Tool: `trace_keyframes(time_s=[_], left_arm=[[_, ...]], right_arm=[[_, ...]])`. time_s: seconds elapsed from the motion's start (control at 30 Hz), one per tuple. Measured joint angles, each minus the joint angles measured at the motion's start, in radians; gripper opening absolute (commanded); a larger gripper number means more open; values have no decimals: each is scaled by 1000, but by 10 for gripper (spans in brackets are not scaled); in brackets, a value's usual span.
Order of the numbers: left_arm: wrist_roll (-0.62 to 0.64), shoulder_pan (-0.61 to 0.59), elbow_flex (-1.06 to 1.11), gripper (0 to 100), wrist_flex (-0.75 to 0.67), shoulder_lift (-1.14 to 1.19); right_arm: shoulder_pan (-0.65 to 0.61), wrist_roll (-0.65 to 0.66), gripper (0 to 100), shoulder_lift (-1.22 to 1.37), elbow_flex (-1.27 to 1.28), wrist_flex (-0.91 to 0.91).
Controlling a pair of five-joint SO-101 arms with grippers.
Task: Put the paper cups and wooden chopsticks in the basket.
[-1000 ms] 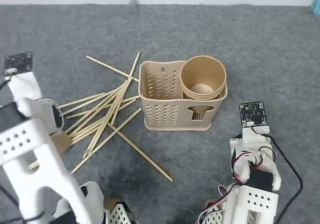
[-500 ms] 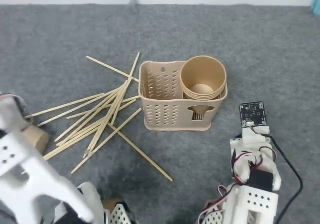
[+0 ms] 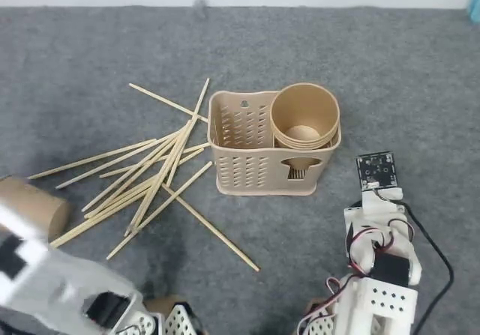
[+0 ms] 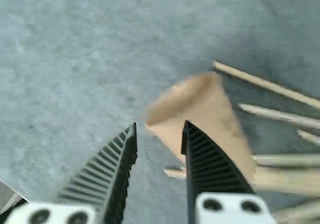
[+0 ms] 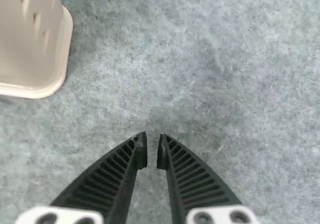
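Observation:
The beige basket (image 3: 259, 166) stands mid-table, and its corner (image 5: 30, 43) appears in the right wrist view. Stacked paper cups (image 3: 304, 118) sit upright in its right compartment. Another paper cup (image 3: 30, 204) lies on its side at the table's left edge. Several wooden chopsticks (image 3: 150, 174) are scattered on the carpet left of the basket. My left gripper (image 4: 160, 126) is open just above that lying cup (image 4: 205, 108), holding nothing. The left arm (image 3: 52, 286) is at the front left. My right gripper (image 5: 151, 153) is shut and empty, low over bare carpet beside the basket.
The right arm (image 3: 379, 260) rests folded at the front right. Grey carpet (image 3: 375, 65) covers the table. One chopstick (image 3: 214, 230) lies slanted in front of the basket. Open carpet stretches behind and right of the basket.
The left arm has pulled back toward the front left, uncovering the lying cup, which now sits farther left. The long chopsticks there have shifted slightly. The right arm has stayed still.

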Motion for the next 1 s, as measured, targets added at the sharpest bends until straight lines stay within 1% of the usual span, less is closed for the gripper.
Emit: trace_keyframes(time_s=[0.07,0.13,0.33,0.4,0.47,0.53,0.7,0.77,0.87,1.0], left_arm=[[-9,-15,-95,145,9,74],[-14,-17,-144,145,11,129],[-14,29,-163,141,11,230],[-14,58,-163,111,11,259],[-14,78,-143,58,11,282],[-14,92,-107,8,11,296],[-14,110,21,12,11,298],[-38,118,86,12,11,290],[-68,133,206,12,11,222],[-104,167,390,12,11,52]], right_arm=[[2,2,61,0,0,0],[2,3,61,0,2,0],[0,9,61,0,11,0],[0,11,61,0,11,0],[0,11,61,0,11,0],[0,11,61,0,11,0],[0,11,61,0,11,0],[0,11,61,0,11,0],[0,11,61,0,11,0],[0,12,61,0,11,0]])
